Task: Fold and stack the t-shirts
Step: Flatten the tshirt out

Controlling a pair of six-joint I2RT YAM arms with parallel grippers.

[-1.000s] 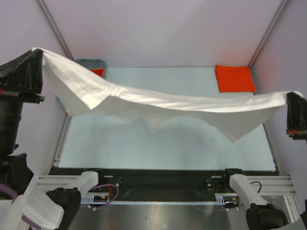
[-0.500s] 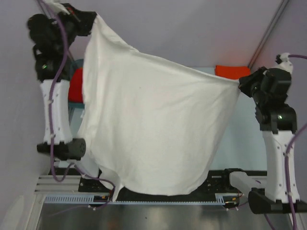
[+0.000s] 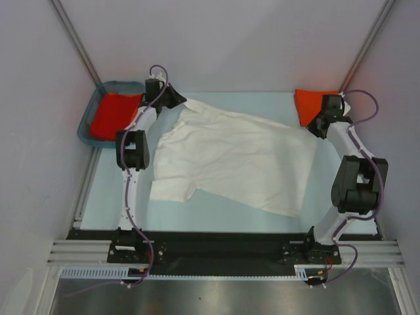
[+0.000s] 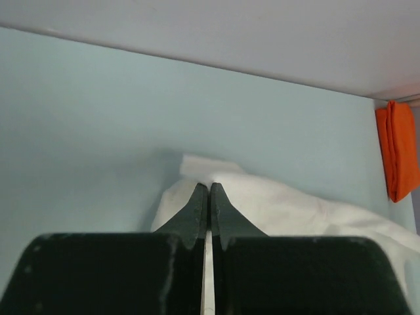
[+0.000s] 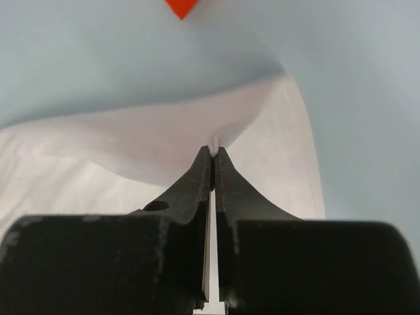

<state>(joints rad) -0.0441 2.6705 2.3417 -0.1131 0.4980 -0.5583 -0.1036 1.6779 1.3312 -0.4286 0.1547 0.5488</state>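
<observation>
A white t-shirt [image 3: 230, 157] lies spread over the pale blue table, its far edge lifted at both back corners. My left gripper [image 3: 177, 102] is shut on the far-left corner; in the left wrist view the closed gripper [image 4: 209, 187] pinches the white cloth [image 4: 275, 203]. My right gripper [image 3: 319, 126] is shut on the far-right corner, where the closed gripper [image 5: 213, 149] grips a raised fold of white cloth [image 5: 131, 144]. A folded orange-red t-shirt [image 3: 307, 105] lies at the back right beside the right gripper. Another orange-red t-shirt [image 3: 113, 113] sits in the basket.
The teal basket [image 3: 84, 128] stands at the back left corner, on the table. Both arms reach far across the table along the shirt's sides. Grey walls close in behind and on both sides. The folded orange shirt [image 4: 397, 157] shows at the left wrist view's right edge.
The white shirt was held stretched high in the air between both grippers. Both arms have swung forward and down, laying it across the table with its back corners still gripped.
</observation>
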